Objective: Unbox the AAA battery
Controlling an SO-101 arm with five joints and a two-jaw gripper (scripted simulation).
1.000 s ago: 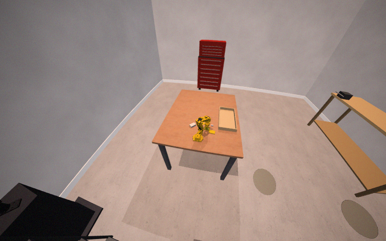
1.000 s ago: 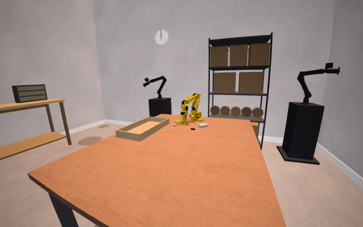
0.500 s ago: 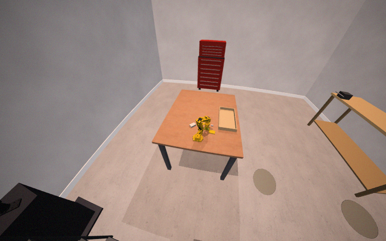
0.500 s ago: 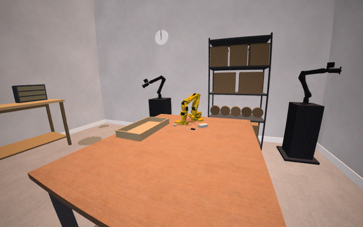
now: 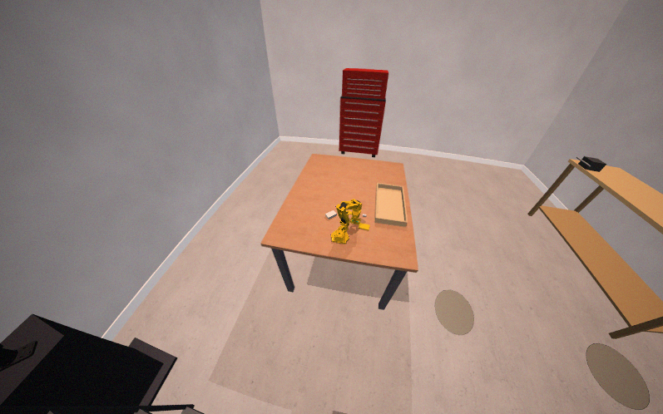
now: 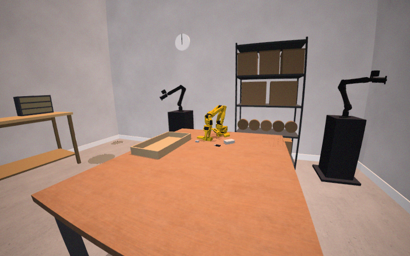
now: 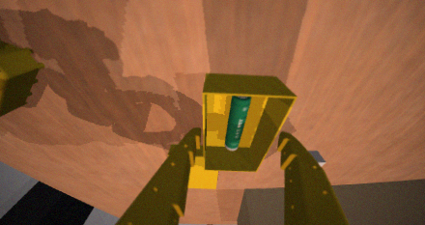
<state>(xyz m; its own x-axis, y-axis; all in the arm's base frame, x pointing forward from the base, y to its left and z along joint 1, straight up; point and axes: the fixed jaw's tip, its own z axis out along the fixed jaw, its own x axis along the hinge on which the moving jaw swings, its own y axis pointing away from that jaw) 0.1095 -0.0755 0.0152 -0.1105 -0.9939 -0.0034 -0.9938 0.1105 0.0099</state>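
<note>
In the wrist view the yellow box base [image 7: 246,126] stands open on the table, with the green AAA battery [image 7: 238,123] lying lengthwise inside it. My gripper [image 7: 240,137] is open, pointing down just above the box, with one finger on each side of its near end; I cannot tell whether they touch the walls. The flat yellow lid [image 7: 203,176] lies on the table under the left finger. The tray [image 5: 391,203] is empty, to the right of the arm [image 5: 348,215], and also shows in the exterior view [image 6: 161,144].
A small grey object [image 7: 316,156] lies by the right finger, near the tray's wall [image 7: 348,203]. A white box [image 5: 330,214] lies left of the arm. A small dark item [image 6: 216,145] lies on the table near it.
</note>
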